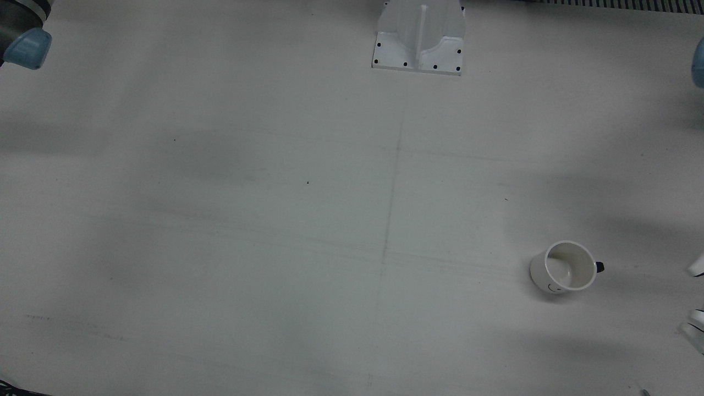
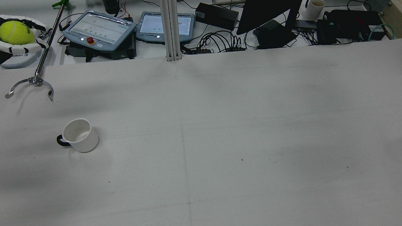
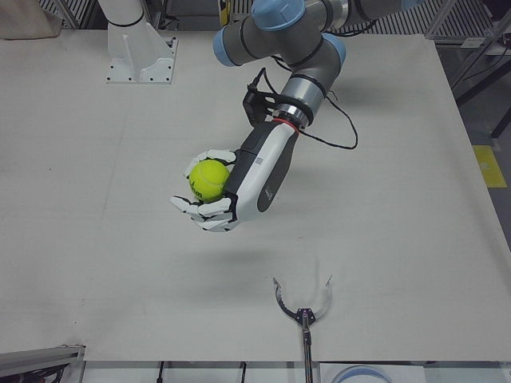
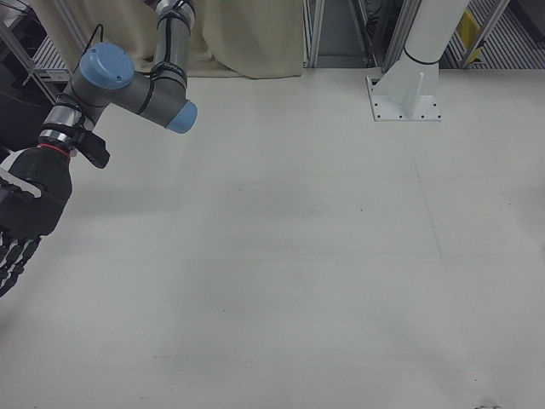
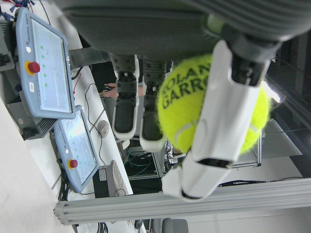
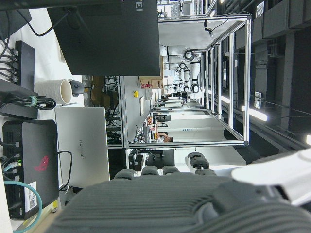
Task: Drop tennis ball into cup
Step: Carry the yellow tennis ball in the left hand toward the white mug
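One tennis ball [image 3: 209, 179] is cradled in the left hand [image 3: 219, 199], whose fingers [image 3: 192, 207] curl around it from below and beside, a hold that looks meant to carry it level until it can be let go over the cup [image 2: 80, 135]. That cup stands upright and empty on the table [image 2: 223, 143], mouth up, on the left arm's half and nearer the robot than the raised hand. The rear view shows ball and cup together, well apart, while the left-front view shows the grasp clearly but misses the cup. A metal grabber tool [image 2: 31, 83] reaches over the table's edge beyond the cup. The right hand [image 4: 21, 217] shows only at the edge of the right-front view, fingers held level and extended, holding nothing, well clear of the work. The carry toward the cup seems the step in hand.
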